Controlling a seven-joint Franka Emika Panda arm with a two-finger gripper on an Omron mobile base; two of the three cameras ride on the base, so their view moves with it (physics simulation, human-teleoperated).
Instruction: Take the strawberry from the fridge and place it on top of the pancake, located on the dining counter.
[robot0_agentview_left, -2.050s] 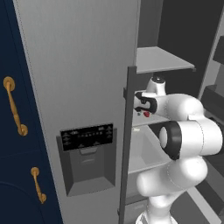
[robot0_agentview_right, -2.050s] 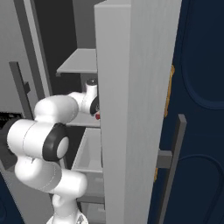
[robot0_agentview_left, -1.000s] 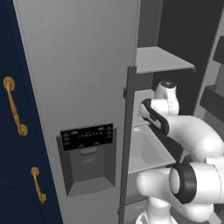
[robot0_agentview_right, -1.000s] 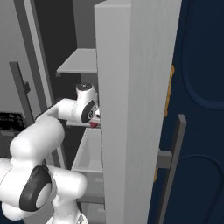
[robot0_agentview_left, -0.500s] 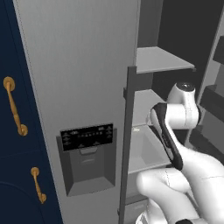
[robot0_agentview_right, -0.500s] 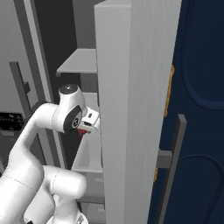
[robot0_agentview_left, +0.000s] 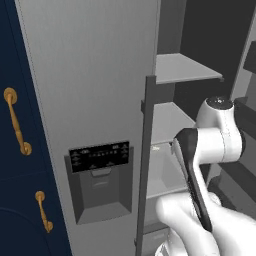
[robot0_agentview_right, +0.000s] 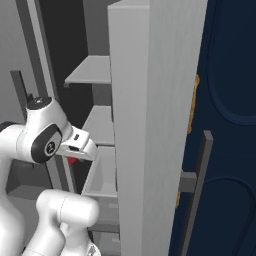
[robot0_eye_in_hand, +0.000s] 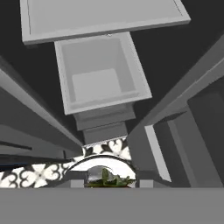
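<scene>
At the open fridge: strawberry in hand, carry and placement not yet done.
Brushed grey fridge (robot0_agentview_left: 100, 75) door with glossy black panel (robot0_agentview_left: 100, 156); flat grey shelves (robot0_agentview_left: 185, 67); boxy empty drawer (robot0_eye_in_hand: 100, 78). Gripper (robot0_agentview_right: 74, 158) looks pinched narrow on the strawberry (robot0_eye_in_hand: 109, 178), a small red lump with leafy green cap, held clear of the shelves. Left: pancake drop-off.

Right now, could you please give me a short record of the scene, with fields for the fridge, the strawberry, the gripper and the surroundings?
fridge: right door open, grey shelves and a drawer in sight
strawberry: red with green leaves, at the fingers in the hand view
gripper: in front of the shelves, a red bit under it; shut on the strawberry
panel: black, with dispenser on the closed door
cabinets: navy, gold handles
</scene>
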